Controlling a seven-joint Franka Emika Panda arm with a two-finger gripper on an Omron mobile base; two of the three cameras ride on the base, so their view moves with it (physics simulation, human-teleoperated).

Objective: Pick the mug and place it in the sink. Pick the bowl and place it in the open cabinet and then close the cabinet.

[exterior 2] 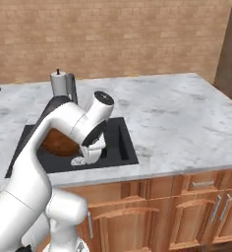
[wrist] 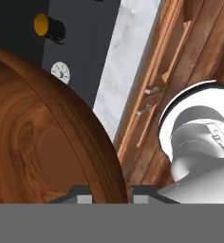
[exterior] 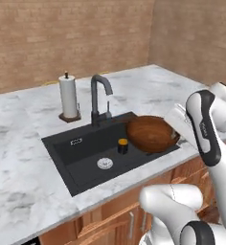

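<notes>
The dark brown wooden bowl (exterior: 151, 134) hangs tilted over the right end of the black sink (exterior: 76, 158), clear of the basin floor. My gripper (exterior: 178, 136) is shut on its right rim; in the hand view the two fingertips (wrist: 88, 195) straddle the bowl's edge (wrist: 92, 142). From the right base view the bowl (exterior 2: 59, 142) sits behind my arm, with the gripper (exterior 2: 91, 153) beside it. A small dark mug (exterior: 122, 146) with a yellow inside lies in the sink near the silver drain (exterior: 105, 163). The wall cabinet is out of view.
A dark gooseneck faucet (exterior: 98, 95) rises behind the sink, and a paper towel roll (exterior: 68, 98) stands to its left. Marble counter (exterior 2: 177, 113) spreads to the right. Wooden under-counter cabinets (exterior 2: 196, 206) run below the counter's front edge.
</notes>
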